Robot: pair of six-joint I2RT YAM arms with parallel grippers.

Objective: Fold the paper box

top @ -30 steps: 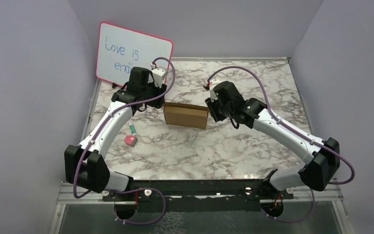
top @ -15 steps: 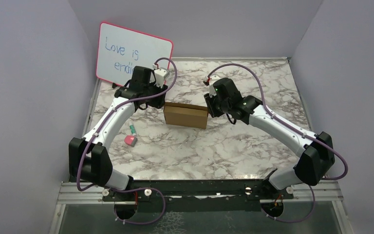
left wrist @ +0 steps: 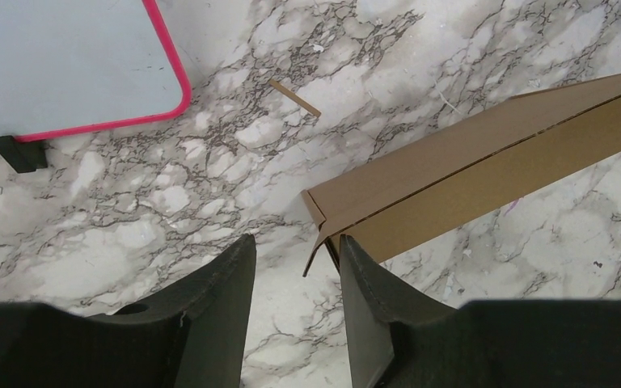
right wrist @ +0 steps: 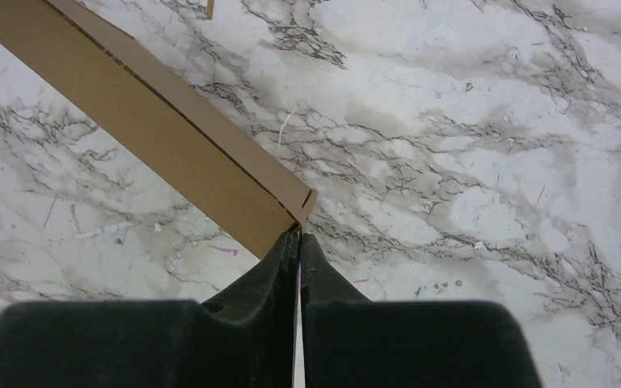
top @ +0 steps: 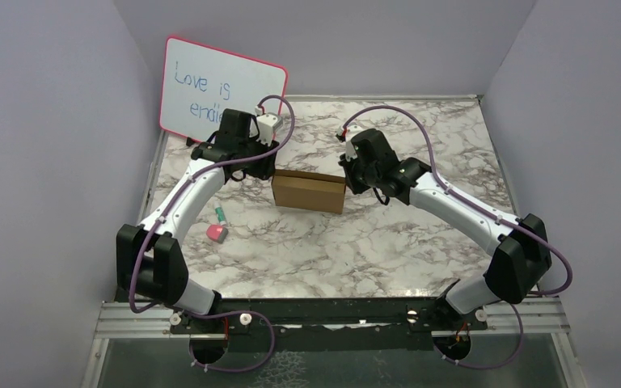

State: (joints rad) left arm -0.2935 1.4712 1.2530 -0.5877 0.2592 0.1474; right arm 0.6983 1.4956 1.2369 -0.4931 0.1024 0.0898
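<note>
if you check the top view first, the paper box [top: 308, 191] sits on the marble table [top: 356, 242] about midway between your two arms, long side facing the bases. it looks like a narrow brown box standing upright. your left gripper [left wrist: 295, 242] is at the box's left end and your right gripper [right wrist: 298, 233] is at its right end.

on the left wrist cam your jaws stand partly apart with bare marble showing in the gap. the right-hand finger [left wrist: 364, 307] sits against the near corner of the box's end, and a little end flap pokes out just in front of the gap. nothing is pinched there as far as i can see.

on the right wrist cam it's the opposite: your fingers are pressed together with only a hairline slit between them, tips right at the box's end corner where a small tab sticks out. can't tell whether any card is actually caught in there.

other stuff: the pink-framed whiteboard [top: 218, 89] leans at the back left, a pink thing [top: 217, 233] and a small teal thing [top: 221, 214] lie near your left arm, and a thin brown sliver [left wrist: 295, 97] lies on the marble between the whiteboard and the box.
</note>
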